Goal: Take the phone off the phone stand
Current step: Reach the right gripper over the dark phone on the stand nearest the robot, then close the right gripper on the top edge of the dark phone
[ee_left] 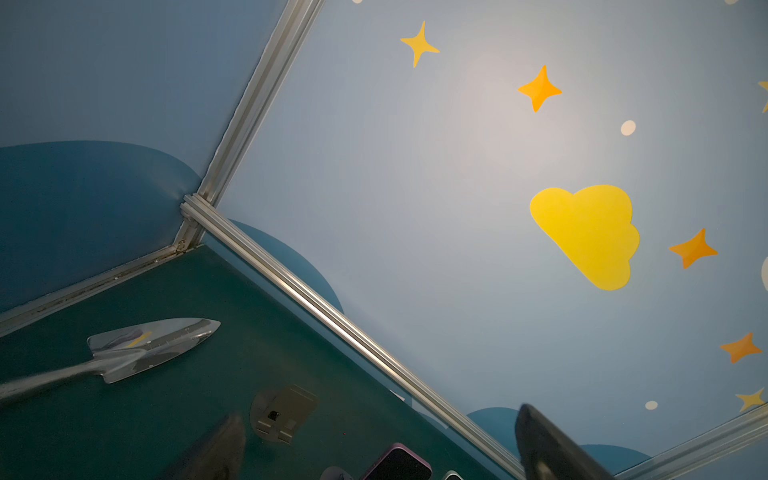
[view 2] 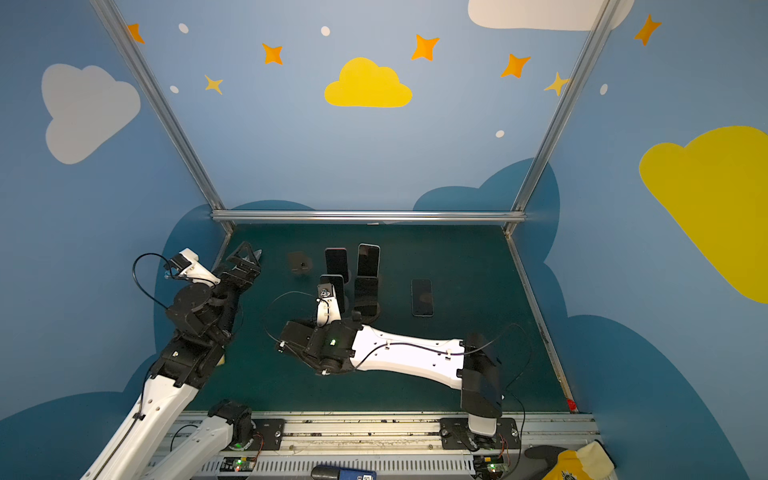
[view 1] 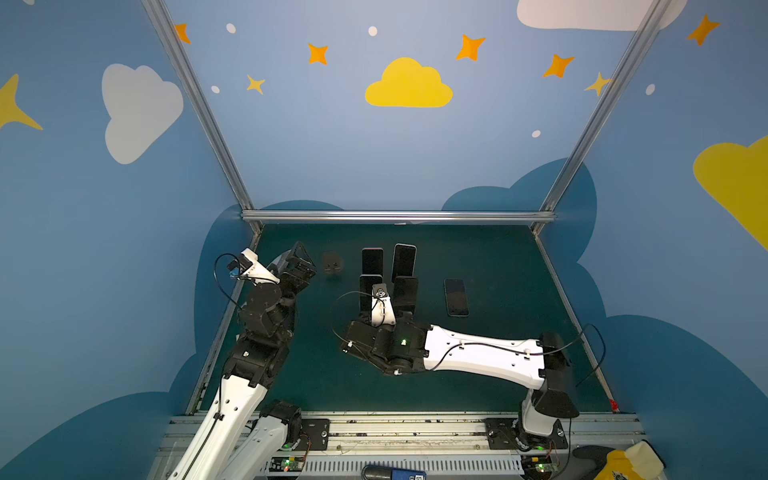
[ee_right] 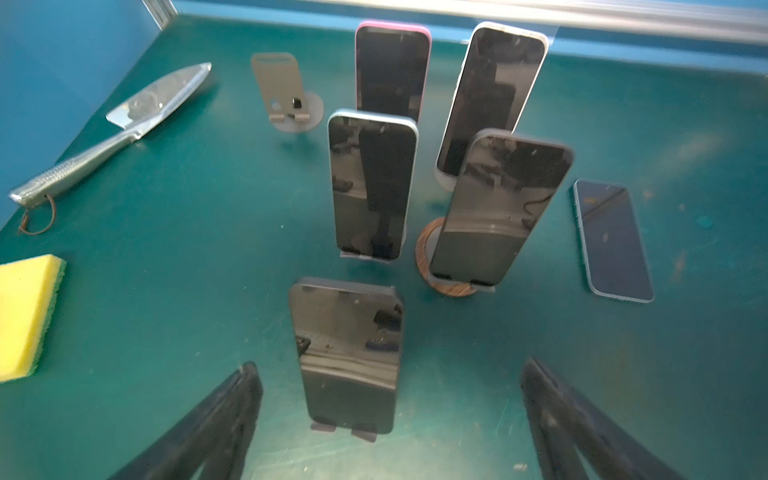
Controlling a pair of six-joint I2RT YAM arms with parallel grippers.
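Observation:
Several dark-screened phones stand upright on stands in the middle of the green table [ee_right: 166, 249]. In the right wrist view the nearest phone [ee_right: 347, 357] leans on a small phone stand whose feet [ee_right: 365, 434] show under its lower edge. My right gripper [ee_right: 390, 382] is open, one finger on each side of this phone with a wide gap and no contact. In both top views my right arm hides that phone. My left gripper [view 1: 301, 254] [ee_left: 380, 413] hangs open and empty near the back left corner.
Behind the nearest phone stand a light-blue phone [ee_right: 372, 183], a dark one on a wooden base [ee_right: 503, 208], a pink one [ee_right: 392, 68] and a white one [ee_right: 492, 97]. Another phone [view 1: 456, 297] lies flat. An empty stand [view 1: 332, 264], a metal trowel [ee_right: 124, 124] and a yellow sponge [ee_right: 29, 316] lie left.

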